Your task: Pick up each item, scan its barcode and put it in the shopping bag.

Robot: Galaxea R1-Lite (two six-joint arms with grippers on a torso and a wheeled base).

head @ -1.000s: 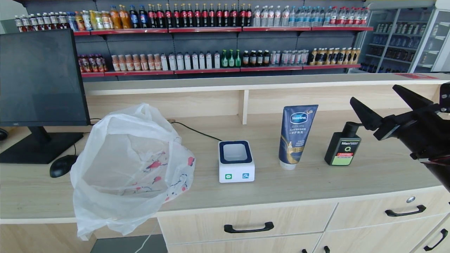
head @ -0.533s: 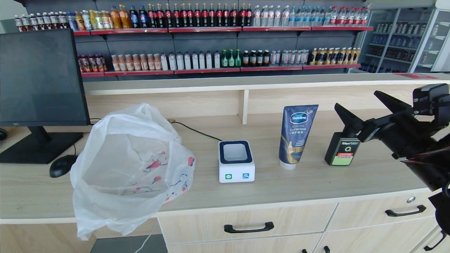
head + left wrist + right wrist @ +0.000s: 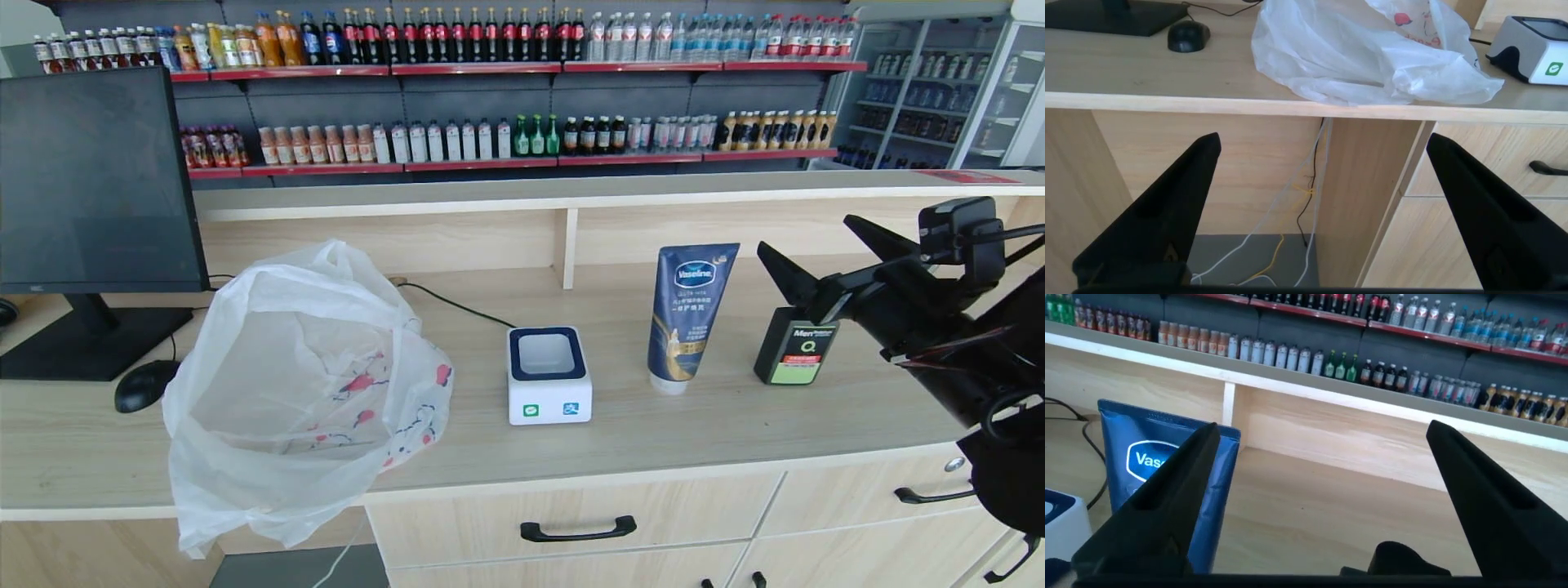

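Right pincer (image 3: 804, 233) released, over top of one black pump bottle (image 3: 796, 351), one blue tube (image 3: 690, 314) standing cap-down beside it, one scanner (image 3: 548, 376) mid surface (image 3: 735, 416), one white shopping bag (image 3: 302, 384) beyond, left pincer (image 3: 1323, 143) released below surface edge.

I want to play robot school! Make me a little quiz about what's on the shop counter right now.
1. Pick one: which thing stands closest to the right claw? A) blue tube B) dark bottle C) scanner
2. True or false: the blue tube is already inside the shopping bag.
3. Fill the gap: the scanner sits on the counter between the shopping bag and the ____.
Key: 1 B; 2 false, it stands upright on the counter; 3 blue tube.
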